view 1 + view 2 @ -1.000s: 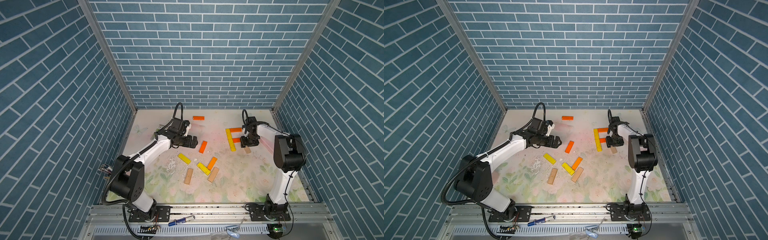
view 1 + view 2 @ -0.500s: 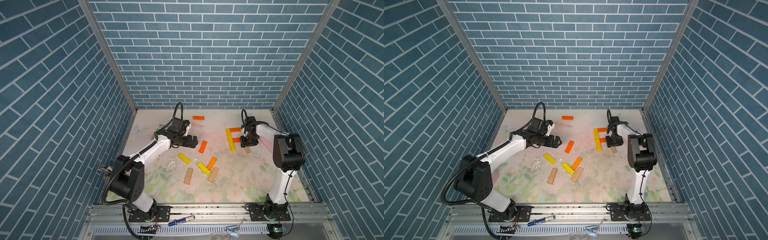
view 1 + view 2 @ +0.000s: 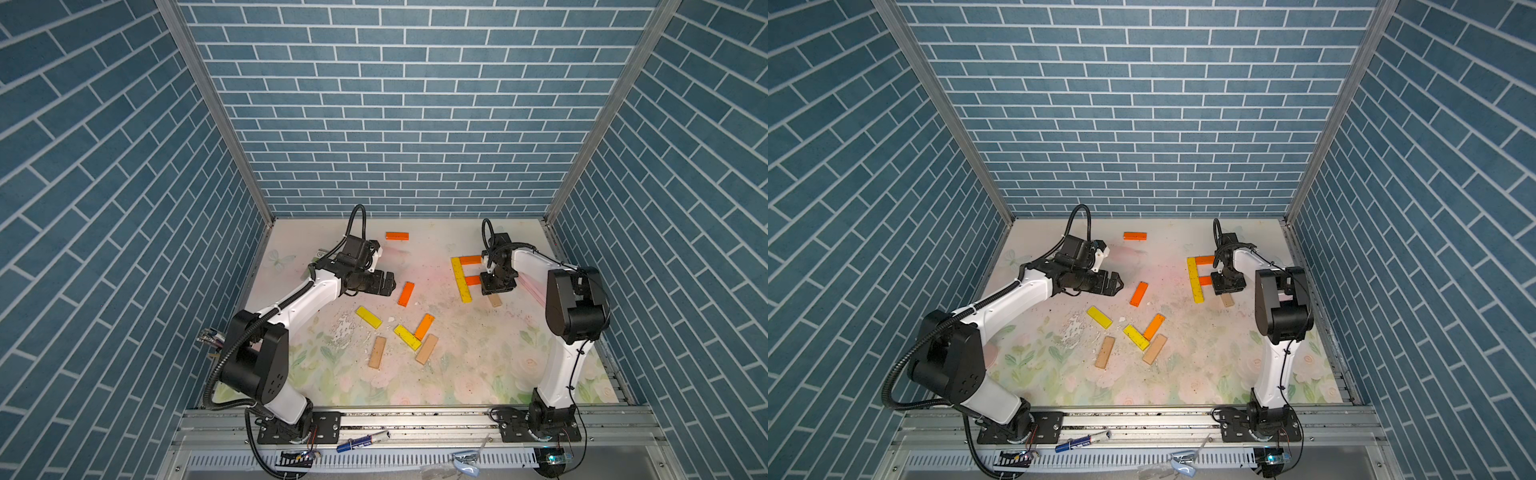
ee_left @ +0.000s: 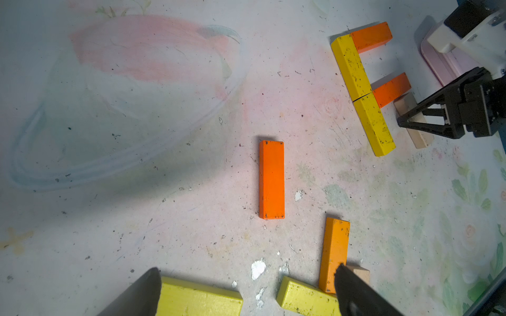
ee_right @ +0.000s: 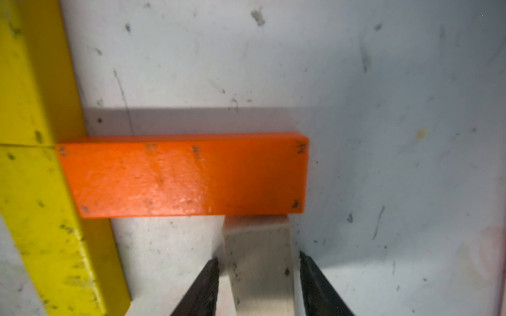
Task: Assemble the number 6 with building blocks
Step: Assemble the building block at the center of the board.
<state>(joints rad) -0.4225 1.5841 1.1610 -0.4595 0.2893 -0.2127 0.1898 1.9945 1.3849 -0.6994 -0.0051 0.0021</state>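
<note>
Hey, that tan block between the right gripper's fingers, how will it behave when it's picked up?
Probably stiff: the tan block looks like solid wood with square edges. Being flat, it shouldn't roll, though it may pivot if the right gripper, straddling its narrow width, squeezes off-centre. Its end appears to touch the orange block, so lifting could nudge that.

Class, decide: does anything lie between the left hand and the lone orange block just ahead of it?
Nothing visible does: only bare mat separates the open left hand from the orange block.
</note>
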